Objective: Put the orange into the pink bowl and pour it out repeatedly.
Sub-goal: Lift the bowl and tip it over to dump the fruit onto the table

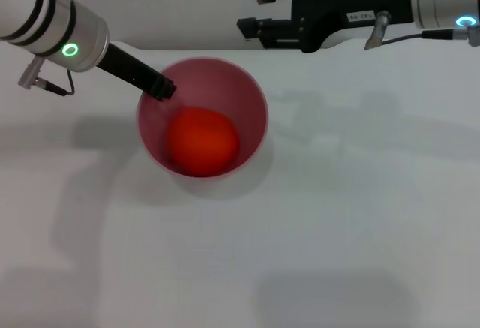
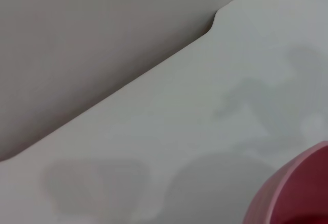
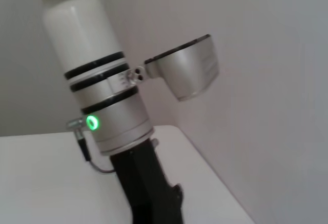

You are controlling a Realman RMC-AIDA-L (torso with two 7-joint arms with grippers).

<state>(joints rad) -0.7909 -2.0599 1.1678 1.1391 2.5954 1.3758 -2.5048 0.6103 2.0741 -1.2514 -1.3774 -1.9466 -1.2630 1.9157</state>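
The pink bowl (image 1: pixel 255 101) is held up above the white table left of centre in the head view. The orange (image 1: pixel 201 142) lies inside it. My left gripper (image 1: pixel 160 88) reaches in from the upper left and is closed on the bowl's far left rim. A piece of the bowl's rim also shows in the left wrist view (image 2: pixel 294 188). My right gripper (image 1: pixel 253 10) hangs at the table's far edge, up and to the right of the bowl, open and empty, apart from it.
The white table (image 1: pixel 337 215) stretches to the front and right of the bowl. Its far edge meets a grey wall (image 2: pixel 77 39). The right wrist view shows my left arm (image 3: pixel 110 111) with its green light.
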